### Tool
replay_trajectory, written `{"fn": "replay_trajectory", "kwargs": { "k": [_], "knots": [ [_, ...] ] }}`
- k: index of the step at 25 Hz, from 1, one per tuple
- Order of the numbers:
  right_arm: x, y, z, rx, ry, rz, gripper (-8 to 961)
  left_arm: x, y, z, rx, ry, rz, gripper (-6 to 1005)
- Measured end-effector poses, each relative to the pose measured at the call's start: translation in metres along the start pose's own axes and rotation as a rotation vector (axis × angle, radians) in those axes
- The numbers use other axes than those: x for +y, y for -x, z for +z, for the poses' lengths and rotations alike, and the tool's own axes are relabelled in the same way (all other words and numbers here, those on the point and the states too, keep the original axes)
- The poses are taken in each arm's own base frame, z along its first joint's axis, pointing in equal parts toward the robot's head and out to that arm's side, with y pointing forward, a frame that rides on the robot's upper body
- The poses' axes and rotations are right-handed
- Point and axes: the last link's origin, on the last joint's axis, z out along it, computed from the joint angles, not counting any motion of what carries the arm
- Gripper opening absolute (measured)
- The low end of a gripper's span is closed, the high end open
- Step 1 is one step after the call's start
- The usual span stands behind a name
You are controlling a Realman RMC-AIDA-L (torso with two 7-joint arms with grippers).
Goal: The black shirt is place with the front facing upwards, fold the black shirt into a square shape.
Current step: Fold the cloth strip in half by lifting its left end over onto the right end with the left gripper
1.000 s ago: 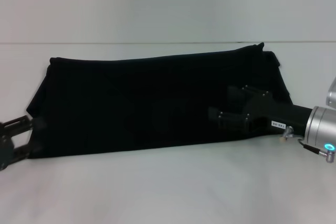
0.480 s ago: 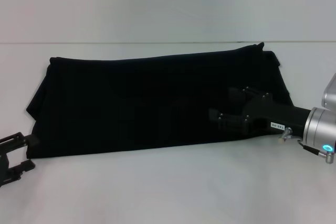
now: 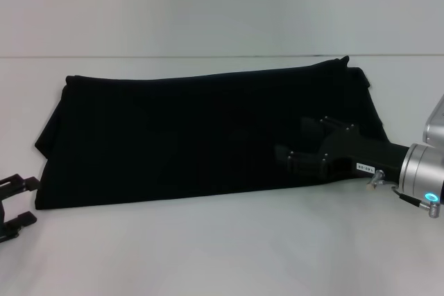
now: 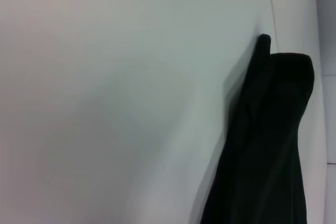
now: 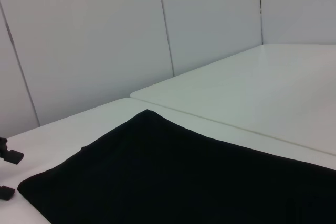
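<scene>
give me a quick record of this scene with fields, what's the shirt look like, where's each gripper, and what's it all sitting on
shirt: the black shirt lies flat as a long folded band, plain black side up, no lettering showing
left gripper: left gripper open, on the table just off the shirt's left end, not touching it
right gripper: right gripper low over the shirt's right part, fingers spread
surface: white table
fold stage: a wide rectangle, not yet a square
</scene>
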Motion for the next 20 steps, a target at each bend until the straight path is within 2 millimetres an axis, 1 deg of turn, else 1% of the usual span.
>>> {"fn": "replay_trajectory", "kwargs": {
  "k": [7, 16, 20],
  "knots": [
    [0.0, 0.0, 0.001, -0.001, 0.002, 0.001, 930, 0.004, 0.001, 0.012, -0.004, 0.0, -0.008, 746],
    [0.002, 0.001, 0.003, -0.001, 0.01, 0.005, 927, 0.022, -0.005, 0.035, -0.02, -0.015, 0.054, 745],
    [0.002, 0.001, 0.003, -0.001, 0.011, 0.005, 925, 0.025, -0.006, 0.038, -0.023, -0.026, 0.065, 745]
  ]
}}
